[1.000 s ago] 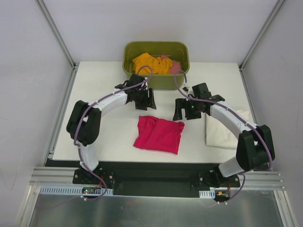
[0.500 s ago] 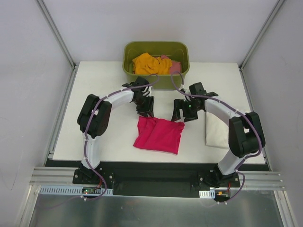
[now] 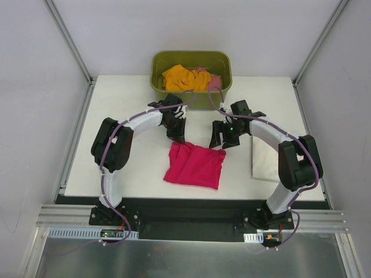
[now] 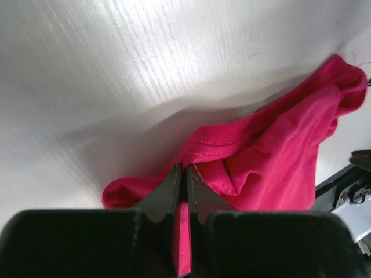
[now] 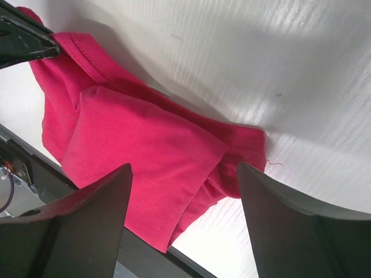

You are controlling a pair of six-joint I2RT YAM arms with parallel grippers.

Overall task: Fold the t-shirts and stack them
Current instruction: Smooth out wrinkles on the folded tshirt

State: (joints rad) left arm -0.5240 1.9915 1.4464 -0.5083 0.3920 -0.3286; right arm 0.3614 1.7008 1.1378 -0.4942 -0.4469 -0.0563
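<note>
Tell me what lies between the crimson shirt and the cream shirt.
Nothing but a bare strip of table separates the crimson shirt from the cream shirt. The top view shows it.

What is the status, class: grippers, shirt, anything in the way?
Left gripper shut on the pink shirt, far corner. Right gripper open over the other far corner. White shirt and tub lie clear.

The whole bench is seen from above and behind the arms. Both wrist views are taken close, facing down; the crimson shirt is shared by all three.
</note>
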